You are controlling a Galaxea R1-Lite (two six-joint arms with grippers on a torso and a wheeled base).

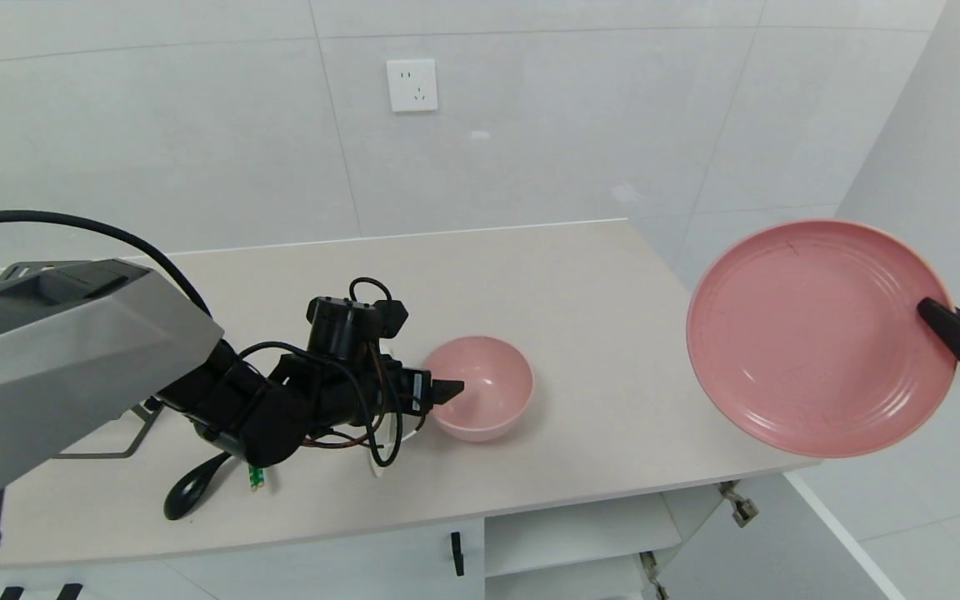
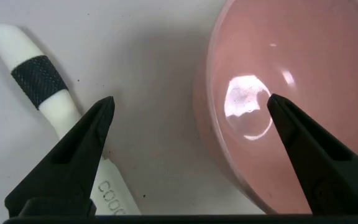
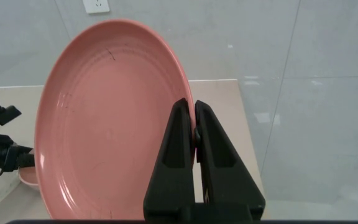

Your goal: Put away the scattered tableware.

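A pink bowl (image 1: 484, 392) stands upright near the middle of the beige counter (image 1: 613, 317). My left gripper (image 1: 445, 388) is open at the bowl's left rim. In the left wrist view the left gripper (image 2: 191, 106) straddles that rim, with one finger inside the bowl (image 2: 303, 56) and the other finger over the counter. A white utensil handle with a black band (image 2: 39, 81) lies just outside the bowl. My right gripper (image 1: 934, 315) is shut on the edge of a pink plate (image 1: 813, 337), held tilted in the air off the counter's right end. The right wrist view shows the right gripper (image 3: 195, 127) pinching the plate (image 3: 104, 130) at its rim.
A black spoon (image 1: 192, 492) and a small green item (image 1: 256, 477) lie near the counter's front edge, under my left arm. A metal rack (image 1: 105, 450) stands at the left. Below the counter, a cabinet (image 1: 580, 533) is open, its door (image 1: 772, 533) swung out to the right.
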